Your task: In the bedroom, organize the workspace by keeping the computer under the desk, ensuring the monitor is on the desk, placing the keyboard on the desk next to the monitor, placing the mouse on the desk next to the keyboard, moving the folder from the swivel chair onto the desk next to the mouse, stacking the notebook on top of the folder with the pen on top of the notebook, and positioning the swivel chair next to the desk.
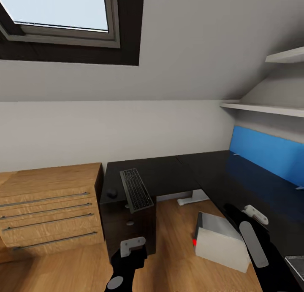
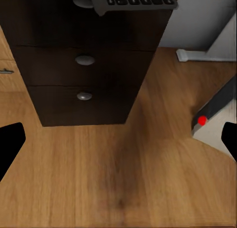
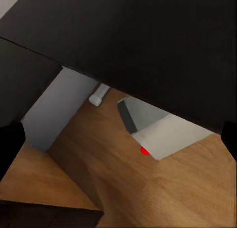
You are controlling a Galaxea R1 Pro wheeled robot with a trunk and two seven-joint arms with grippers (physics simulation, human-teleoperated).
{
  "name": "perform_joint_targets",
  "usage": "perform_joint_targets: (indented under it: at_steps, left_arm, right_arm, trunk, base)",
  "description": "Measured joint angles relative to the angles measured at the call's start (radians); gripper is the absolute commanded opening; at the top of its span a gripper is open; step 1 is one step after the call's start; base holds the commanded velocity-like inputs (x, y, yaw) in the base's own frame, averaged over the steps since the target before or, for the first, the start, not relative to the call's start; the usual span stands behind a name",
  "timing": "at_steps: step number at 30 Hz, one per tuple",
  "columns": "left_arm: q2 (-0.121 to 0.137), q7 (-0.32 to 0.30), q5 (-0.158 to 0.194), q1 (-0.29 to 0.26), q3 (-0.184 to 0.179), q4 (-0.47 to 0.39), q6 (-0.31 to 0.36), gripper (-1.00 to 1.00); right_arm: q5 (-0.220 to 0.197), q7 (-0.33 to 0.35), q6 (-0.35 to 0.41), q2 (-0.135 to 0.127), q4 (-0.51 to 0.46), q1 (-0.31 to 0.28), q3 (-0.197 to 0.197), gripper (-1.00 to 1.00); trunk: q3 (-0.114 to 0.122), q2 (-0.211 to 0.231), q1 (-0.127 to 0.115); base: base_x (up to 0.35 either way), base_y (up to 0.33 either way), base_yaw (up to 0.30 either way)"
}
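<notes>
The black L-shaped desk [image 1: 169,174] runs along the wall and down the right side. The keyboard [image 1: 135,190] lies on its left end, its near edge overhanging the drawers, and the small black mouse [image 1: 112,193] sits just left of it. The pale grey computer [image 1: 221,241] lies tilted on the floor by the desk's inner corner, its red light [image 1: 194,242] on its left side. My left gripper [image 2: 118,141] is open above the floor in front of the desk drawers [image 2: 85,60]. My right gripper [image 3: 118,139] is open, looking at the computer [image 3: 165,134] under the desk edge [image 3: 148,40].
A light wood drawer unit [image 1: 48,205] stands against the desk's left side. A blue wall panel [image 1: 270,150] and white shelves [image 1: 270,109] line the right wall. A white desk foot [image 1: 192,197] rests on the plank floor [image 1: 173,250]. A skylight [image 1: 59,13] is overhead.
</notes>
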Motion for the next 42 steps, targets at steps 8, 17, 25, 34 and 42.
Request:
perform_joint_targets:
  at_steps: [8, 17, 25, 34, 42]
  left_arm:
    - [0.001, 0.001, 0.000, 0.000, -0.002, -0.001, -0.002, 1.00]
    - [0.002, 0.001, 0.000, 0.000, -0.002, -0.004, -0.002, 1.00]
    - [0.010, 0.009, -0.001, 0.000, -0.002, -0.024, -0.004, 1.00]
    - [0.026, 0.025, 0.000, 0.000, -0.014, -0.042, -0.005, 1.00]
    - [0.028, 0.026, 0.000, 0.000, -0.016, -0.053, -0.004, 1.00]
  right_arm:
    - [0.000, -0.001, -0.060, -0.002, 0.038, 0.000, -0.005, 1.00]
    - [0.000, -0.002, -0.135, -0.025, 0.092, 0.000, -0.010, 1.00]
    - [0.000, -0.001, -0.246, -0.045, 0.144, 0.000, -0.010, 1.00]
    - [0.031, 0.000, -0.363, -0.055, 0.209, 0.000, -0.010, 1.00]
    - [0.081, 0.004, -0.399, -0.052, 0.235, 0.000, 0.004, 1.00]
  trunk:
    - [0.000, 0.000, 0.000]
    - [0.000, 0.000, 0.000]
    - [0.000, 0.000, 0.000]
    - [0.000, 0.000, 0.000]
    - [0.000, 0.000, 0.000]
  base:
    - [0.000, 0.000, -0.300]
    - [0.000, 0.000, -0.300]
    - [0.000, 0.000, -0.300]
    - [0.000, 0.000, -0.300]
    - [0.000, 0.000, -0.159]
